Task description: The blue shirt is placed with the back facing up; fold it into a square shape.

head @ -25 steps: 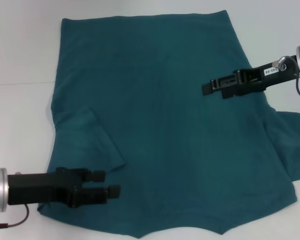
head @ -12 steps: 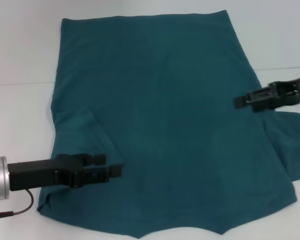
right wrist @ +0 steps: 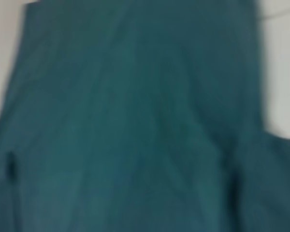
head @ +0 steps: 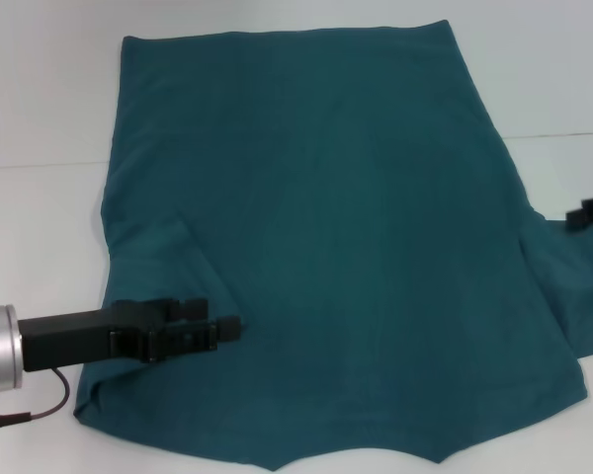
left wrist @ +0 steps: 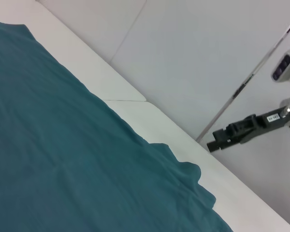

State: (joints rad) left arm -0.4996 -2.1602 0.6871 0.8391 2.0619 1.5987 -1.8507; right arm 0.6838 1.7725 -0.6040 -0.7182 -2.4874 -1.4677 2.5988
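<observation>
The blue shirt (head: pixel 346 227) lies spread flat on the white table (head: pixel 40 217) with a plain side up, its hem far from me and its neck edge near me. Its left sleeve (head: pixel 173 272) is folded in over the body, while the right sleeve (head: pixel 573 286) lies out flat. My left gripper (head: pixel 229 328) hovers low at the inner corner of the folded sleeve, pointing right. Only the tip of my right gripper (head: pixel 578 214) shows, at the right edge just above the right sleeve. The left wrist view shows the shirt (left wrist: pixel 63 159) and the right gripper (left wrist: pixel 213 144) beyond the table. Teal cloth (right wrist: pixel 135 121) fills the right wrist view.
Bare white table surrounds the shirt on the left, far side and right. A seam in the table top (head: pixel 563 135) runs out to the right. A thin cable (head: pixel 30 415) hangs from my left arm near the front left corner.
My right arm has pulled away to the right, from over the shirt's body to the frame's edge. My left gripper has risen slightly towards the folded sleeve's corner and is now slightly wider open.
</observation>
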